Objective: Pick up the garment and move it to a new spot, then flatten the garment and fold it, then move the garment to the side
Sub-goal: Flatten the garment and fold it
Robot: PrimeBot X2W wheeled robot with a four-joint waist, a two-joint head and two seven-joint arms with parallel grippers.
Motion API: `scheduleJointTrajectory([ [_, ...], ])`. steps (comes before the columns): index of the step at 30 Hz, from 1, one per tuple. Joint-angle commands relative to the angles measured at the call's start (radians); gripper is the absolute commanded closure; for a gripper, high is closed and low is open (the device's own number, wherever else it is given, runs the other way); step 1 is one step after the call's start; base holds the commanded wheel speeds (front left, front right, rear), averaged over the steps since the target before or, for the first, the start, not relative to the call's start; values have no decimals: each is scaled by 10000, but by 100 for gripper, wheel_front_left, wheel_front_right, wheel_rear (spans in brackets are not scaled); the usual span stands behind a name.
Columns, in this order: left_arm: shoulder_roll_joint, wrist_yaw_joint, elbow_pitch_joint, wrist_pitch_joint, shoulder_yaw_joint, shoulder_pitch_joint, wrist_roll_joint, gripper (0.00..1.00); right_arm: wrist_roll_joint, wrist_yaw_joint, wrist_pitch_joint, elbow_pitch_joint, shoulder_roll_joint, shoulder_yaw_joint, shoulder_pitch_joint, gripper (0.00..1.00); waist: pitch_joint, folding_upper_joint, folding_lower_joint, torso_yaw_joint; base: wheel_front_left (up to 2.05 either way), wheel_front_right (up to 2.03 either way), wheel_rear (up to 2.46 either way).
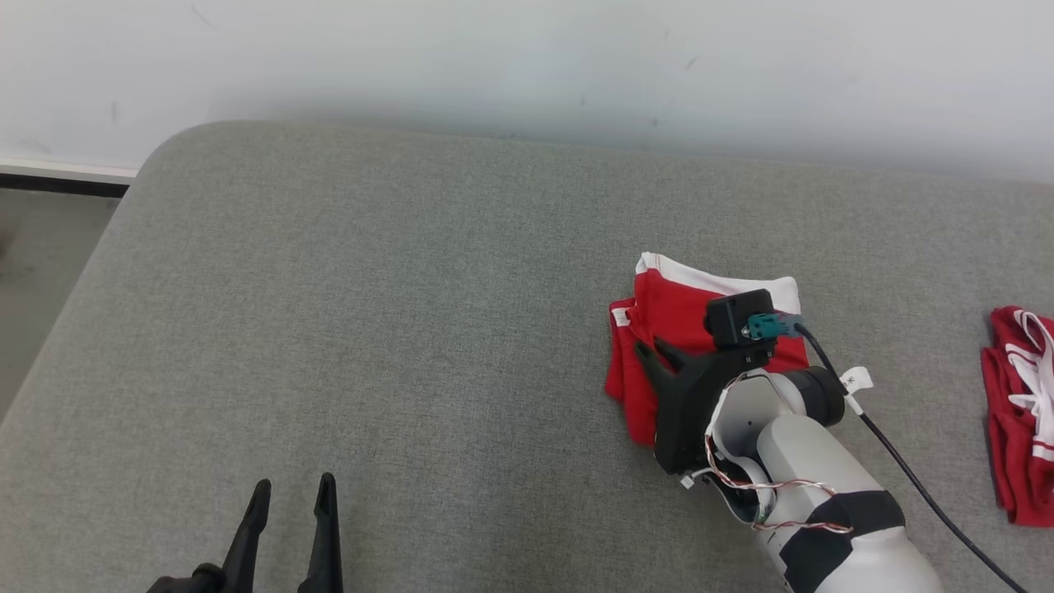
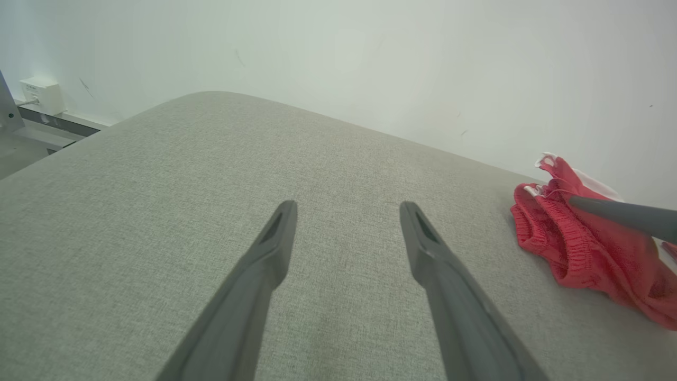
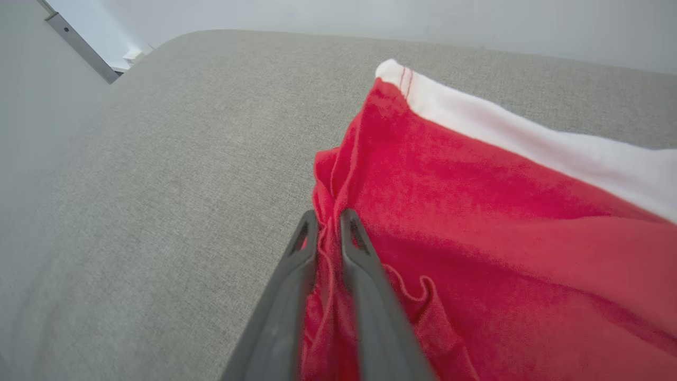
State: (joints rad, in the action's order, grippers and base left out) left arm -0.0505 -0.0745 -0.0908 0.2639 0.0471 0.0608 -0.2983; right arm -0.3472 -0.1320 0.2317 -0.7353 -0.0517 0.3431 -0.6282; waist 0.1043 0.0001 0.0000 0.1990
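A wide grey cushion [image 1: 370,288] fills most of the scene, with a pale wall [image 1: 527,58] along its far edge and a strip of floor [image 1: 33,247] off its left side.

The garment [image 1: 683,309] lies on the cushion's right half, roughly midway between the near and far edges. It is red with a white band along its far side, and it sits as a small, loosely folded stack with bunched edges.

My right claw [image 1: 650,346] reaches across the cushion from the near right and meets the garment at its left edge. From the right wrist camera, my right claw's two dark fingers [image 3: 296,275] are drawn nearly together with a thin ridge of red cloth pinched between them. The cloth rises in a crease from the tips towards the white band. A black camera box [image 1: 737,317] with a teal plug [image 1: 770,327] sits on that wrist, above the garment. A black cable [image 1: 906,469] trails from it towards the cushion's near right.

My left claw [image 1: 295,484] is over the cushion's near left part, well apart from the garment. Its fingers stand apart with nothing between them but bare grey fabric.

A second red piece of clothing [image 1: 1017,412] with white cords lies crumpled at the cushion's far right, apart from the garment.
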Motion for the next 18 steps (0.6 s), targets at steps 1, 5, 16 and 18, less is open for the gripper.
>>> scheduleJointTrajectory([
  [1, -1, 31, 13, -1, 13, -47, -35, 0, -255, 30, -164, 19, 22, 68, -81, 0, -14, -1, 0, -1, 0, 0, 0],
  [5, -3, 62, 0, -1, 11, 31, -34, 0, -1672, 30, -733, 334, 18, 336, -209, 0, -106, -1, 0, -63, 0, 0, 0],
  [16, -3, 78, 134, -1, 79, 127, 1, 0, 504, 30, -2466, -463, -920, -1665, 61, 0, -279, -1, 0, -316, 0, 0, 0],
  [18, -3, 66, 133, -1, 157, -7, 1, 0, 1062, 30, -2670, -761, -1087, -2044, 246, 52, -207, -1, 0, -251, 0, 0, 0],
])
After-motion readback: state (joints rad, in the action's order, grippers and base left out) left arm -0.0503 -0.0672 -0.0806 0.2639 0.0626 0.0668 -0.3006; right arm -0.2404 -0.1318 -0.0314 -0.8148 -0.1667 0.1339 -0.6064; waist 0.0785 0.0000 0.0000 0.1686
